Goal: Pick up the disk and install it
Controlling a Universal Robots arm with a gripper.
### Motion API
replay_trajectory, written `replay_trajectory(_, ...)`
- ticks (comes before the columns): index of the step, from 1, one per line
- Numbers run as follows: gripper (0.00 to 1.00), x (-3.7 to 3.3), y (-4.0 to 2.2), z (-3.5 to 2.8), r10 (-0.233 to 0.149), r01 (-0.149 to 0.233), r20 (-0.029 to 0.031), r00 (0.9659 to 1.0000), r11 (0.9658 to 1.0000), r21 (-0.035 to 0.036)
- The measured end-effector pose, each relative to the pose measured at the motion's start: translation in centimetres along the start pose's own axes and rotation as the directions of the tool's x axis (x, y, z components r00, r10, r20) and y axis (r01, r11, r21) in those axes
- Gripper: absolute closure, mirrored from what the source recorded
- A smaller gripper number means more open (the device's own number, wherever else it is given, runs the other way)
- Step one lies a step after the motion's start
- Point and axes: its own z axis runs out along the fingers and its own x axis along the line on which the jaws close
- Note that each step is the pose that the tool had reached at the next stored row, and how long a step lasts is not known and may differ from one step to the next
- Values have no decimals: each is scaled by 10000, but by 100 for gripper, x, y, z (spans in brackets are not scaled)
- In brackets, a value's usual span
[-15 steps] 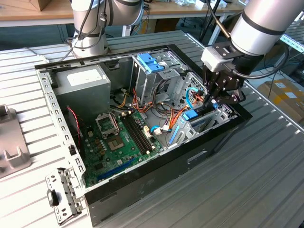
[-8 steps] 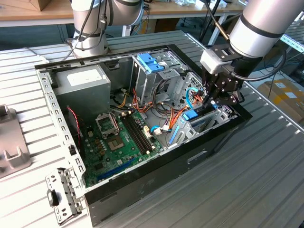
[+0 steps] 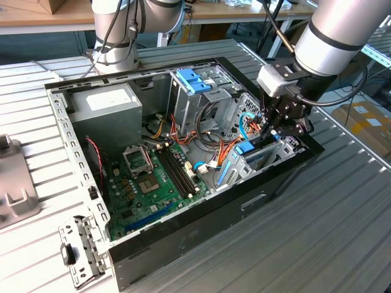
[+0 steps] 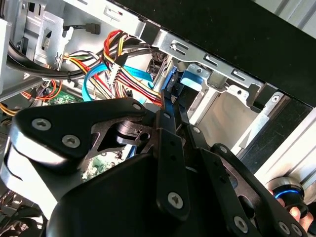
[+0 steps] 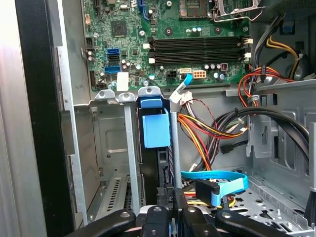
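ribbed metal tabletop (image 3: pixel 342 232) carries your open computer case (image 3: pixel 201 217), lying on its side. your disk (image 5: pixel 156 131) stands on edge in the drive cage (image 5: pixel 111 143) by the case's front wall, blue tab toward the motherboard (image 5: pixel 163 34), probably lined up with the slot's rails. your gripper (image 5: pixel 168 217) has its fingers (image 4: pixel 170 148) closed narrowly on the disk's near edge. cables (image 5: pixel 217 128) bunch just beside it.
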Motion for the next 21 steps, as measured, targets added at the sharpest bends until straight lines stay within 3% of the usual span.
replay_trajectory(2, 82, 1, 0, 3, 1, -1, 5, 10000, 10000, 0)
replay_trajectory(4, 69, 1, 0, -1, 0, 0, -2, 10000, 10000, 0)
replay_trajectory(8, 69, -1, -2, -32, 0, 0, -2, 10000, 10000, 0)
replay_trajectory(19, 69, -15, -14, -244, 2, -2, 38, 10000, 10000, -3)
replay_trajectory(21, 78, -18, -14, -245, 2, -2, 66, 10000, 10000, -6)
